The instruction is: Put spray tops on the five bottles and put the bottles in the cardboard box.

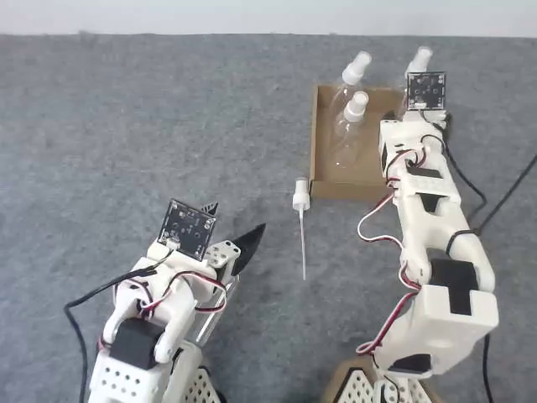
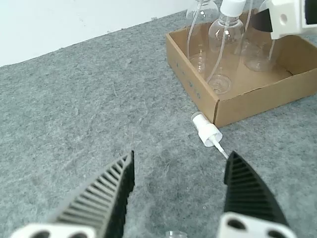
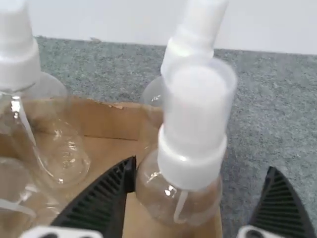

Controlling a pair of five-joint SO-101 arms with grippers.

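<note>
Spray top (image 1: pixel 300 196) lies just beside cardboard box (image 1: pixel 315 134).

A clear rim (image 2: pixel 174 233) between the left jaws, perhaps a bottle mouth, is cut off.

- A grey felt (image 1: pixel 126 134) covers the table top as far as the high view reaches; its surface is fuzzy and faintly mottled.
- A plain white wall (image 1: pixel 252 15) runs along the far edge of the felt and meets it in a straight line.
- Both wrist views show that white wall behind the grey felt.
- The light is soft and even, and shadows on the felt are faint.
</note>
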